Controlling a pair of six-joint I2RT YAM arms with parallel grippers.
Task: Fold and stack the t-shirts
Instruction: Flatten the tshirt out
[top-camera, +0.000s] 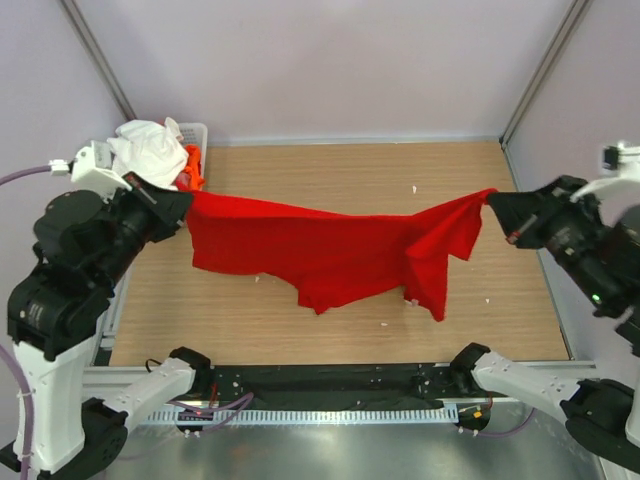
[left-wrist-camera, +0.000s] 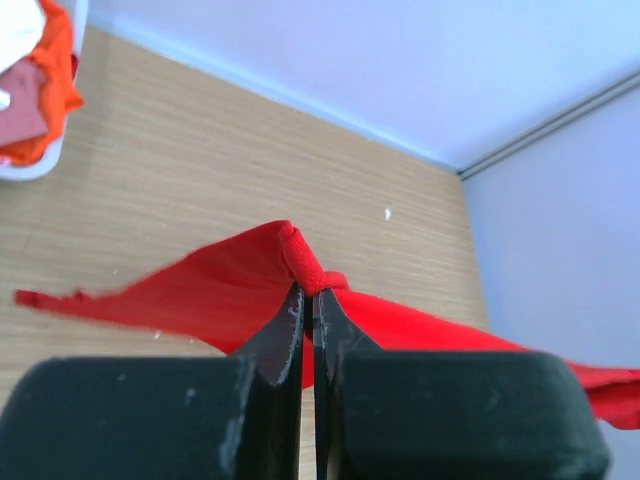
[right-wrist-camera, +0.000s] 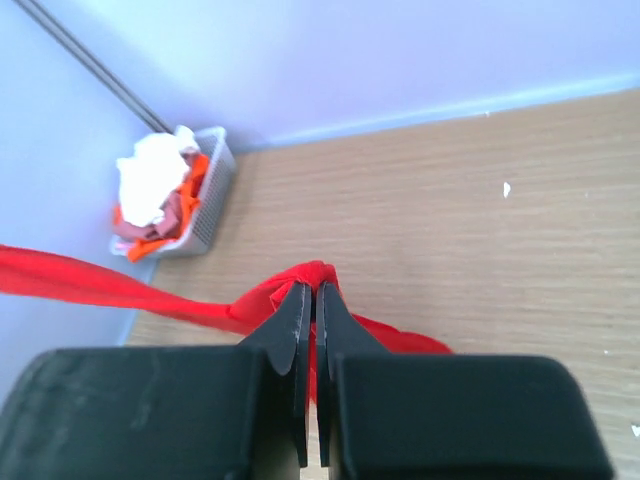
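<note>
Left end effector (left-wrist-camera: 310, 292) and right end effector (right-wrist-camera: 312, 290) each clamp tight on the red t-shirt (top-camera: 320, 250).

The desk (top-camera: 330, 180) is a light wood-grain board, its grain running from left to right. A white slotted basket (top-camera: 197, 131) stands on it in the far left corner, close against the edges there. Small white flecks (top-camera: 415, 188) lie scattered on the bare wood, one toward the far side and several nearer the front.
</note>
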